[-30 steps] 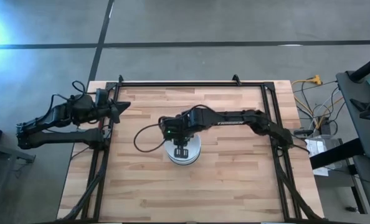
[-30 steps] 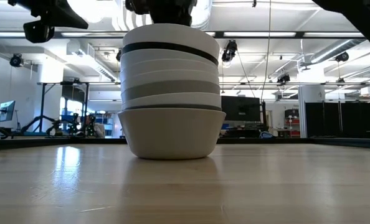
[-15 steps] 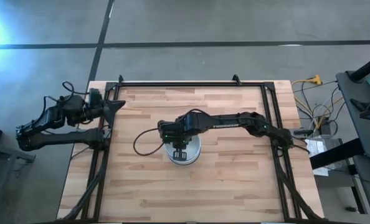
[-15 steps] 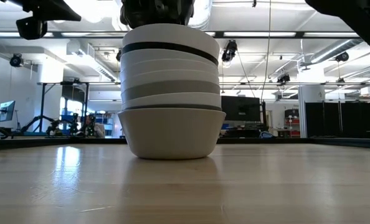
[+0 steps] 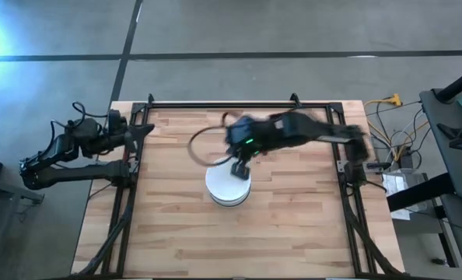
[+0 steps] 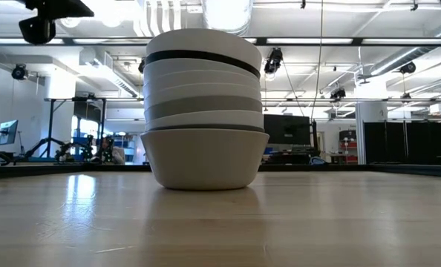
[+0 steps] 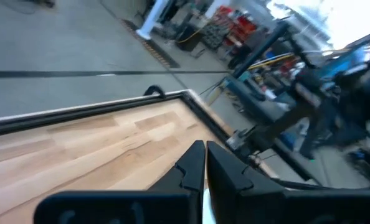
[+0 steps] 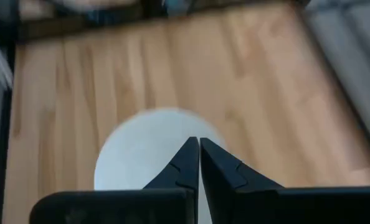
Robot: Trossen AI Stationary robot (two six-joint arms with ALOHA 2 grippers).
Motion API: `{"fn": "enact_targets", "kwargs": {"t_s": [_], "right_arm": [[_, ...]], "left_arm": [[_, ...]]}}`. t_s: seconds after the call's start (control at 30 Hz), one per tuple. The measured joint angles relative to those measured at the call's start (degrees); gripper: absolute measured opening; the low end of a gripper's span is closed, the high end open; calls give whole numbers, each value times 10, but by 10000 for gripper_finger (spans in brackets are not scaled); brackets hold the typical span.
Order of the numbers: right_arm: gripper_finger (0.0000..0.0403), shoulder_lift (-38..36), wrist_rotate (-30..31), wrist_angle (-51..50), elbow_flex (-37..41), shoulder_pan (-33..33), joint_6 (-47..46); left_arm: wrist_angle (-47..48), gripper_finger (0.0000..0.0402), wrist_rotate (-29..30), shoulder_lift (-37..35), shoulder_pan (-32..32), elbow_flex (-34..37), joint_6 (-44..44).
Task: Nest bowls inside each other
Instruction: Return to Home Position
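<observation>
The bowls (image 6: 204, 111) stand nested in one stack at the table's middle, white rims with a black band and a grey band between them. The lowest white bowl (image 6: 204, 157) rests by its base on the wood. From above the stack (image 5: 227, 187) shows as a white disc. My right gripper (image 5: 239, 168) hangs shut above the stack's far edge, clear of it; its wrist view looks down on the top bowl (image 8: 149, 146). My left gripper (image 5: 148, 131) waits shut at the table's left edge, over the frame.
A black metal frame (image 5: 239, 103) runs round the wooden tabletop (image 5: 293, 225), which lies bare on all sides of the stack. Cables and equipment (image 5: 394, 155) sit beyond the right edge. Part of the left arm (image 6: 48, 16) shows at the low view's top.
My right gripper, shut throughout, has risen off the top of the stack and swung toward the table's far right, quickly in the last half second. The stack has stayed where it was. My left gripper has drawn back a little toward the left edge.
</observation>
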State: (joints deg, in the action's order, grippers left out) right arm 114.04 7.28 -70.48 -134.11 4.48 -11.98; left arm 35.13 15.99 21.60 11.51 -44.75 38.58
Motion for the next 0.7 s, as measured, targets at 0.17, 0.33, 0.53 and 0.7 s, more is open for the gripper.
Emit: {"fn": "enact_targets", "kwargs": {"t_s": [0.17, 0.33, 0.53, 0.7], "right_arm": [[8, -117, 43, 93, 64, 15, -16], [8, -254, 91, 216, 200, 50, -20], [8, -425, 176, 361, 435, 78, -71], [8, -555, 186, 621, 648, 79, -75]], "left_arm": [[-89, 0, -45, -4, 0, 0, -58], [-227, 0, -73, -13, 0, 0, -115], [-257, 0, -58, -46, 0, 1, -165], [-281, 0, -48, -86, 0, 31, -164]]}}
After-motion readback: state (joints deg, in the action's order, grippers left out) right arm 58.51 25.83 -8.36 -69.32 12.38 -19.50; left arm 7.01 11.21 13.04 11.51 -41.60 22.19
